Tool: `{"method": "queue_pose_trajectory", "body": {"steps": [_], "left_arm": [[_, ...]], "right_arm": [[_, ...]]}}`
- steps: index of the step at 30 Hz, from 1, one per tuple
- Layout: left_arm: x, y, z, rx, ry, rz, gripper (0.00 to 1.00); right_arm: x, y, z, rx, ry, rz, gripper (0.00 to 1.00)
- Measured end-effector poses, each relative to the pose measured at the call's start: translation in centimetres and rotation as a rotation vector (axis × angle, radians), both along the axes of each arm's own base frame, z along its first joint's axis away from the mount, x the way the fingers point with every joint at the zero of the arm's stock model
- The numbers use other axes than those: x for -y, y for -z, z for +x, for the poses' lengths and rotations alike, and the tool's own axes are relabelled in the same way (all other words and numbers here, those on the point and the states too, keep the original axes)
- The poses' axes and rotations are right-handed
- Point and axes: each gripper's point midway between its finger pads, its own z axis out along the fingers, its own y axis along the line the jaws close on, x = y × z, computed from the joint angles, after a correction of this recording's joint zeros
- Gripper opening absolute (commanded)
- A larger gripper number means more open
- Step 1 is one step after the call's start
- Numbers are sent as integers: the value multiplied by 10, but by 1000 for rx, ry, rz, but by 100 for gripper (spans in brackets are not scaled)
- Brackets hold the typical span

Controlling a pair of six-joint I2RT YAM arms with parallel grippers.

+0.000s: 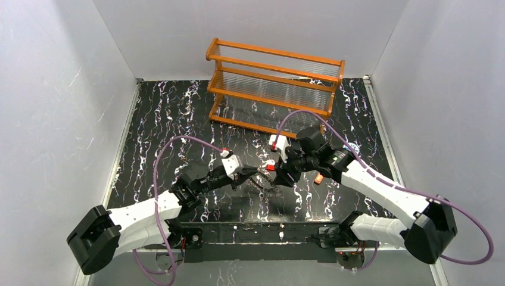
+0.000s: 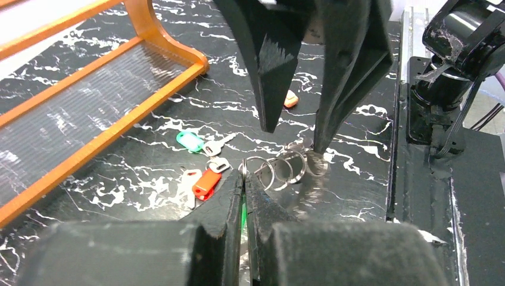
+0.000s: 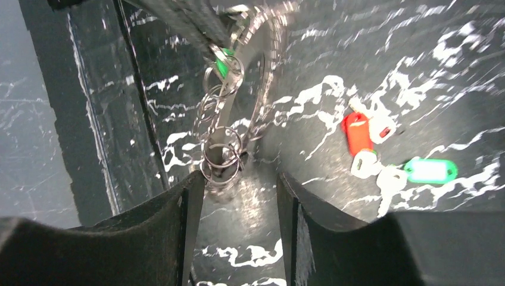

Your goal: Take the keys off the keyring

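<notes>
White panel walls (image 1: 59, 89) are enclosing a black tabletop (image 1: 172, 119) veined with white marbling. An orange wooden rack (image 1: 274, 83) with clear ribbed shelves is standing at the far side, near the back wall. Even light is falling throughout.

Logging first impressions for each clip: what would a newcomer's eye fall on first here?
The two arms face each other mid-table over the keyring, a chain of silver rings. The left end effector is shut on one end of it, and the right end effector stands open over the other. Beside them, red- and green-tagged keys lie loose on the marbled table, and an orange rack stands at the back.
</notes>
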Motion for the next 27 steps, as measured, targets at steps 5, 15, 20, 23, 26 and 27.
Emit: {"method": "queue_pose_trajectory", "body": {"steps": [5,15,20,23,26,27], "left_arm": [[-9,-7,3,16,61,-12,0],[-7,-23,-10,36,198,-44,0],[-5,-29,-13,36,216,-68,0],[-5,-33,-14,34,218,-83,0],[-4,-35,-13,30,215,-92,0],[-4,-36,-13,30,214,-95,0]], "right_arm": [[-8,-32,6,156,-19,153,53],[-26,-57,14,276,-55,349,52],[-35,-54,12,232,-61,395,52],[-37,-48,8,200,-62,418,52],[-39,-44,6,176,-60,439,54],[-40,-42,5,162,-56,446,54]]}}
